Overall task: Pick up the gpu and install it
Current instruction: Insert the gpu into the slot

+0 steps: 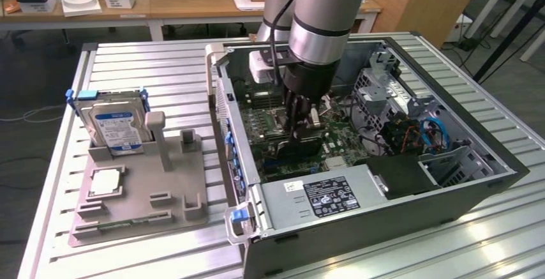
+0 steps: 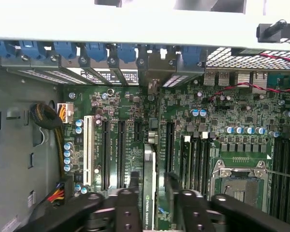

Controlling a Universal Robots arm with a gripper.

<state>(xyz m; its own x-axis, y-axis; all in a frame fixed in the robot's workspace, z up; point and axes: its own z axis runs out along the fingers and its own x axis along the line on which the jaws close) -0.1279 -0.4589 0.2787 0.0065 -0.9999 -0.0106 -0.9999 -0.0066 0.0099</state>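
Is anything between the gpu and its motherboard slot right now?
Nothing visible. The gpu stands edge-on between the gripper fingers, already down at the motherboard among the expansion slots.

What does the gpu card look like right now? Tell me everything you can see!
The gpu is a thin, dark card seen edge-on, standing upright on the green motherboard inside the open computer case. It runs in line with the long black slots beside it, and its far end points toward the row of blue clips at the case wall. The gripper has one black finger on each side of it. From the exterior view it sits low under the arm.
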